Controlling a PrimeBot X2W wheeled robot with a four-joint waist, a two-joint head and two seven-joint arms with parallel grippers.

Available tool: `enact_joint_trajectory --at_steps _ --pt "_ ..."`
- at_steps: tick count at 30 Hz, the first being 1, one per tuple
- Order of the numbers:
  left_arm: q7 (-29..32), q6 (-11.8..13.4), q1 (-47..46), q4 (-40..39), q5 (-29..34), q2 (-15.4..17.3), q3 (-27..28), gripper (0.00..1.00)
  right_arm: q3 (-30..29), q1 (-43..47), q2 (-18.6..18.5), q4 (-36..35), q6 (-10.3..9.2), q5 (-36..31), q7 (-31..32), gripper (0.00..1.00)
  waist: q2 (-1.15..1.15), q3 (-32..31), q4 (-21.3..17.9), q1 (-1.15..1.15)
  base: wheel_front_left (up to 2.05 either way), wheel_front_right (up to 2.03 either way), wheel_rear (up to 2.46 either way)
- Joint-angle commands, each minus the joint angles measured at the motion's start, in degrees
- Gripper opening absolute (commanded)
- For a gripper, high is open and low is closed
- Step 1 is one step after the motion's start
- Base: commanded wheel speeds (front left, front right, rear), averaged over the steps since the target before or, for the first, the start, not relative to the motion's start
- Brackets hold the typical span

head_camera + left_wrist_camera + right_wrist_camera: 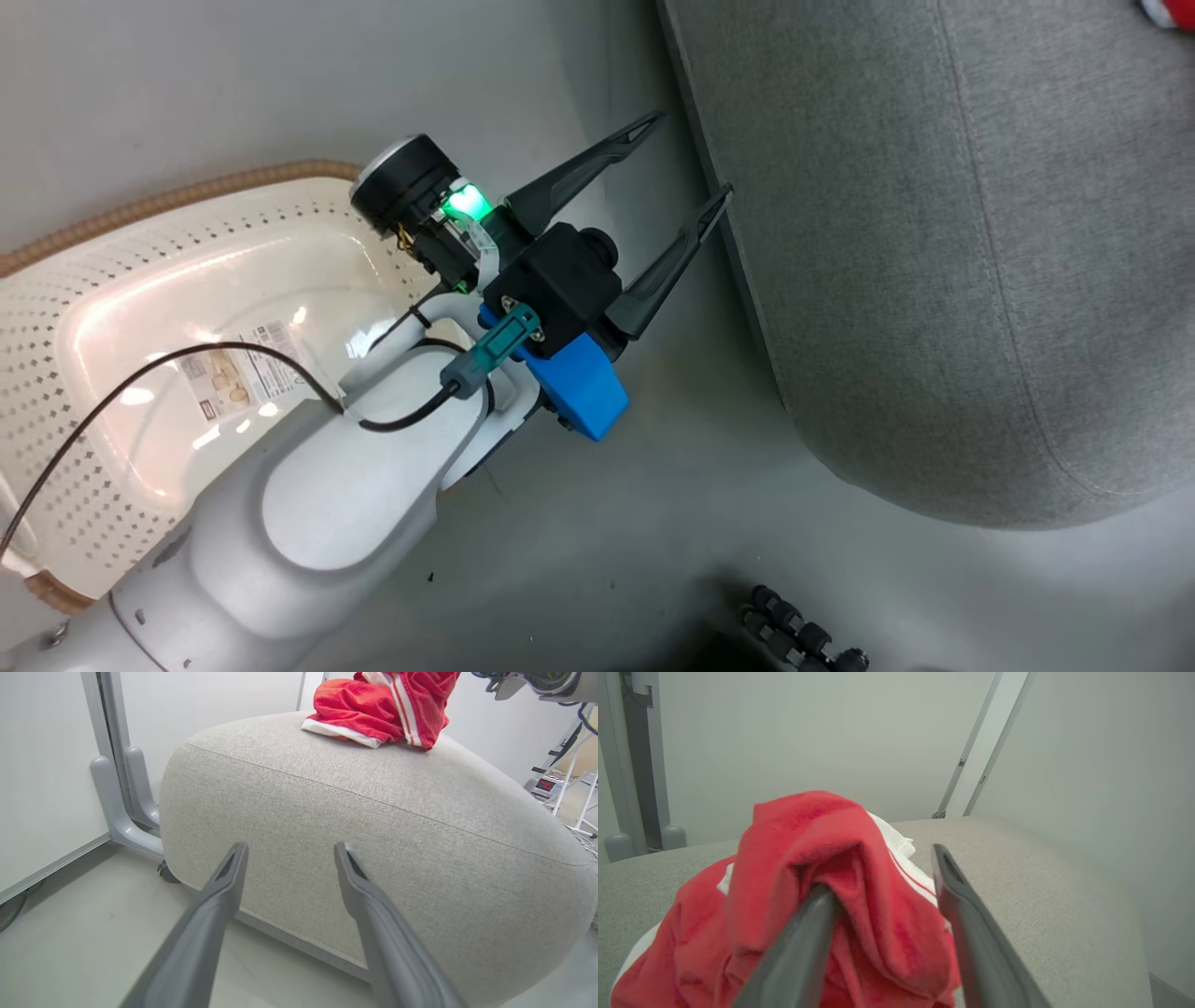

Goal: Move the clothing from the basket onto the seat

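The red clothing (373,709) with white trim lies heaped on top of the light grey seat (373,835). My right gripper (882,868) stands open over the heap. A fold of the clothing (808,849) still drapes over the tip of one finger and fills part of the gap. A sliver of the red clothing (1167,11) shows at the top right of the seat (934,280). The cream basket (187,201) sits on the floor at left, with a barcode label on its bare bottom. My left gripper (693,153) hangs open and holds nothing, between basket and seat, pointing at the seat's side.
Grey frame legs with a caster (121,812) stand on the floor left of the seat, against white wall panels. An equipment rack (560,788) stands beyond the seat's right end. Dark ridged parts (794,635) lie at the head view's bottom edge.
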Motion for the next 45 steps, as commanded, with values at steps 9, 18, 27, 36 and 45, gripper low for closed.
enact_joint_trajectory --at_steps 9,18,27,36,45 --pt "-5.20 0.81 3.78 4.02 -2.59 -2.16 0.40 1.00 2.64 12.73 2.24 -8.77 -0.06 -1.93 -0.04 1.00 0.00 -10.29 0.72 0.00 0.00 0.00 0.00" --pt "-8.52 3.35 9.60 6.85 -6.51 -2.47 5.54 1.00 10.26 20.17 3.39 -17.36 -0.06 -1.92 -0.04 1.00 0.00 -21.59 3.62 0.00 0.00 0.00 0.00" --pt "-8.75 5.18 15.70 4.68 -6.58 -2.35 14.35 1.00 18.64 23.86 4.93 -21.06 -0.06 -1.58 -0.03 1.00 0.00 -29.14 9.32 0.00 0.00 0.00 0.00" --pt "-8.78 5.65 23.93 2.92 -4.57 -3.48 26.98 1.00 27.08 27.45 6.62 -22.12 -0.06 -1.08 -0.03 1.00 0.00 -35.54 15.32 0.00 0.00 0.00 0.00" --pt "-8.77 4.07 34.77 1.51 -0.93 -6.17 37.25 1.00 30.70 34.10 9.47 -21.63 -0.06 0.33 -0.03 1.00 0.00 -40.43 19.51 0.00 0.00 0.00 0.00"
